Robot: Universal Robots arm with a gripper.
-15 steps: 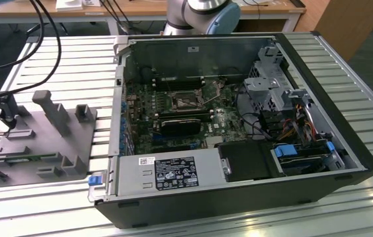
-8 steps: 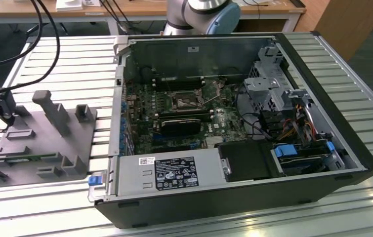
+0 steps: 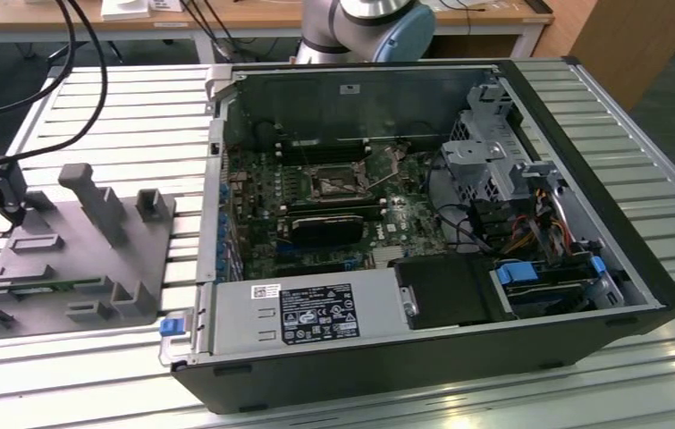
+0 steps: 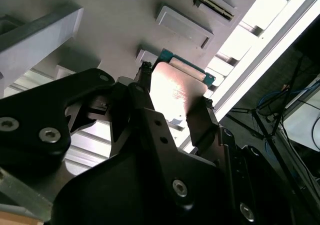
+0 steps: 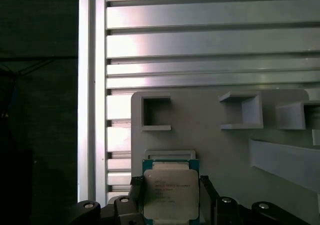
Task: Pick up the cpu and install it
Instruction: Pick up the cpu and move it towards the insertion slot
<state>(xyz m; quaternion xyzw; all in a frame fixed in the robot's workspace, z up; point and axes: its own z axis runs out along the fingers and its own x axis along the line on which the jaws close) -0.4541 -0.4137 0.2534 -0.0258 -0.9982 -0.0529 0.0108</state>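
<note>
My black gripper holds, with its fingers wide apart, the cpu, a small flat square chip with a shiny silver metal top and a thin green edge. One finger presses at each of two opposite edges. In both wrist views the chip is just over the grey plastic fixture with upright posts, beside a shallow rectangular recess in it; whether the chip touches the fixture I cannot tell. The fixture lies on the table of ribbed aluminium slats. Well apart, toward the exterior view's right, the open black computer case stands on the same table. Inside it is the square black-and-metal socket frame.
</note>
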